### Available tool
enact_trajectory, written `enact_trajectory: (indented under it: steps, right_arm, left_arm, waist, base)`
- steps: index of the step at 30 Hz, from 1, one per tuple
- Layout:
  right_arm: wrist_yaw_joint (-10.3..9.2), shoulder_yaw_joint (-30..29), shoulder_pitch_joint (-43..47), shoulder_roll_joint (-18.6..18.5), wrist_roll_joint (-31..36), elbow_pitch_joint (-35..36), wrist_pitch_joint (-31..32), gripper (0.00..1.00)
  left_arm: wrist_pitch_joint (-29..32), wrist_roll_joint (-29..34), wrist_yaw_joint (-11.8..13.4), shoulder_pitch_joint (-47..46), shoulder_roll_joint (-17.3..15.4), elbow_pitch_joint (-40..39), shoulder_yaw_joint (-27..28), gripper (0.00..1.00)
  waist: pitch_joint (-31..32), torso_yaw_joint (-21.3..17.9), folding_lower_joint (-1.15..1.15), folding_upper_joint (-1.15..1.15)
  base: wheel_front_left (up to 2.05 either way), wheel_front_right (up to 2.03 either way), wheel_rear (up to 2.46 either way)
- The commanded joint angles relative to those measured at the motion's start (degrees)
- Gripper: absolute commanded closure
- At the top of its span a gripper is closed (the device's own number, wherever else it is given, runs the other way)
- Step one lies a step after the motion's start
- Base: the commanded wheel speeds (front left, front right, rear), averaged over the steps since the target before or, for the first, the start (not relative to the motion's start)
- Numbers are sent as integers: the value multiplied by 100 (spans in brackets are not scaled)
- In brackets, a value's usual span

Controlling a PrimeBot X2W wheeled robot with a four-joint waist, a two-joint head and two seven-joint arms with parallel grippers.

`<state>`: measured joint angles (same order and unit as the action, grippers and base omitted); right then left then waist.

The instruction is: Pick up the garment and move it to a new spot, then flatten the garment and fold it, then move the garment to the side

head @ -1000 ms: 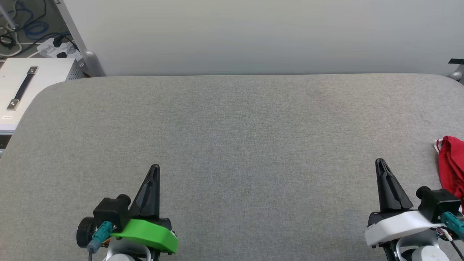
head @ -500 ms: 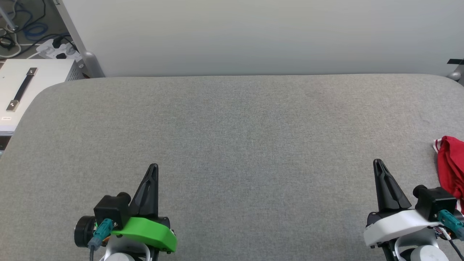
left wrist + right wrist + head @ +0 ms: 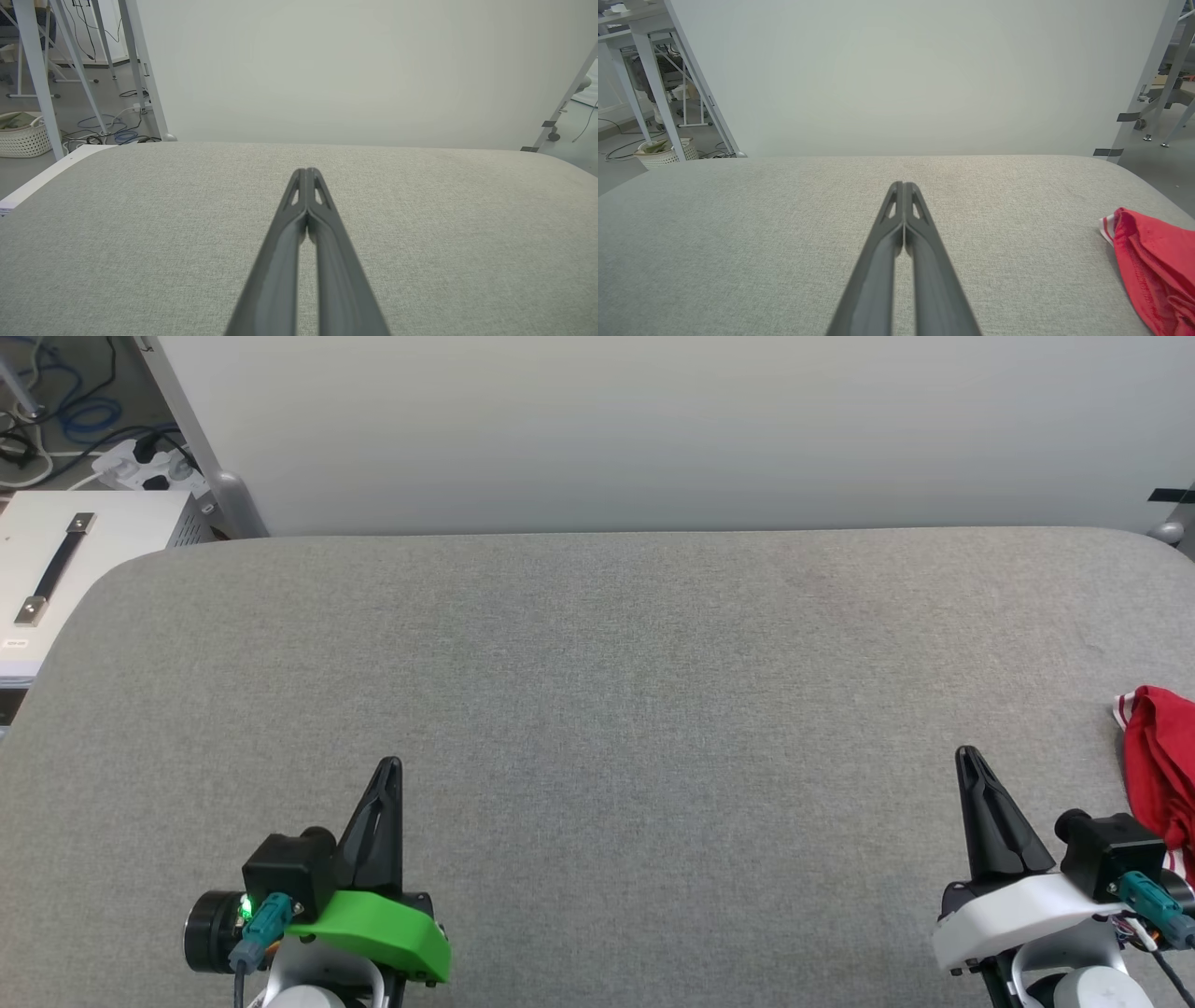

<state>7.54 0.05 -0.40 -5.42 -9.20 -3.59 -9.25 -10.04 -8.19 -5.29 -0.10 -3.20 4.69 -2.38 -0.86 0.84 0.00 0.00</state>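
Grey woven fabric covers the table (image 3: 597,644), which runs wide from left to right in front of a plain pale wall (image 3: 653,429). The garment (image 3: 1156,756) lies at the table's right side, cut off by the edge of the head view. What shows is red cloth, bunched and creased, with a bit of red-and-white striped trim (image 3: 1123,709) at its far-left corner. Its visible part runs near to far; the full outline, and whether it is folded or just heaped, I cannot tell. No lettering shows. The right gripper (image 3: 966,753) sits at the near right with its fingers pressed together, tips pointing far, holding nothing. In the right wrist view the red cloth (image 3: 1153,266) lies to the right of the closed fingers (image 3: 896,261) and apart from them, level with their shafts rather than ahead of the tips. The left gripper (image 3: 389,765) sits at the near left, fingers likewise pressed together and empty, well apart from the cloth with the whole bare table between. Judgement: the right arm is far nearer, and any reach for the cloth would go rightward, not forward. The scene fits two stages: a shirt waiting at the side for pickup, or one already set aside. A white case with a dark handle (image 3: 56,569) stands off the table's far left.
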Motion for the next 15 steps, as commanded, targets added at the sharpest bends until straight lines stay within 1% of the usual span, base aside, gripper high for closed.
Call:
enact_trajectory:
  steps: [1, 15]
  right_arm:
    - [-2, 0, 13, 35, 56, 40, 45, 100]
    - [-2, -1, 18, 71, 198, 93, 190, 100]
  left_arm:
    - [26, 59, 39, 3, 11, -37, 20, 100]
    - [187, 184, 120, 4, 15, -108, 55, 100]
  waist:
    - [2, -1, 0, 0]
    - [16, -15, 0, 0]
  base:
    - [0, 0, 0]
    - [0, 0, 0]
